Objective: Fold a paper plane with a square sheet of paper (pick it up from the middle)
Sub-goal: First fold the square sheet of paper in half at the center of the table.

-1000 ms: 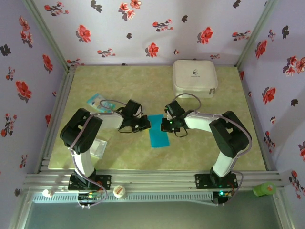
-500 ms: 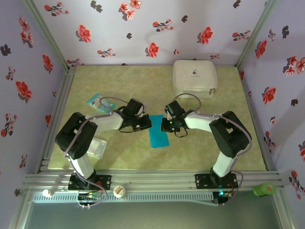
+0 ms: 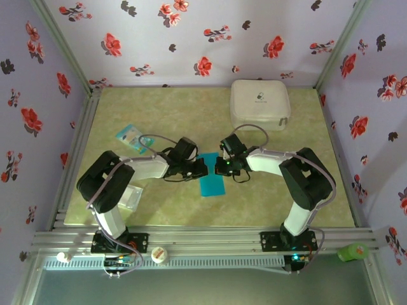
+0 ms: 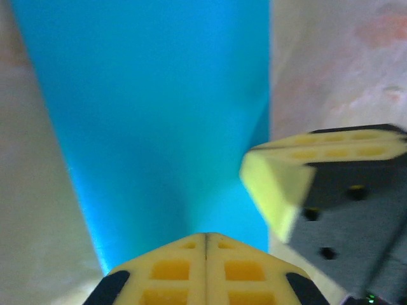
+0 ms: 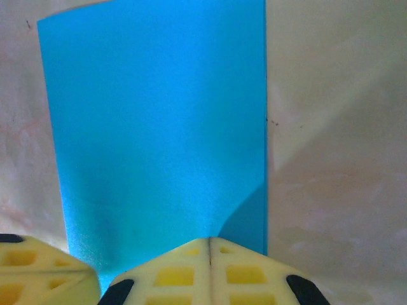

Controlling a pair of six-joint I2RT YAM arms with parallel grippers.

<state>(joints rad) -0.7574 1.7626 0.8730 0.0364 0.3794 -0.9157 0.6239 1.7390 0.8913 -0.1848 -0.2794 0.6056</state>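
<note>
With your left gripper [image 3: 201, 167] and right gripper [image 3: 220, 166] both clenched empty, tips side by side at the far end of the folded square sheet of paper [image 3: 211, 182] lying flat on the table [image 3: 159, 114], you risk an uneven push skewing the crease or dragging the sheet.

The top camera looks down from high behind the near edge of the mottled green desk [image 3: 159, 108], while both wrist cameras, very close, face the same flat teal-blue paper sheet [image 3: 212, 184] [image 4: 159, 114] [image 5: 159, 114] that all three views share.
</note>
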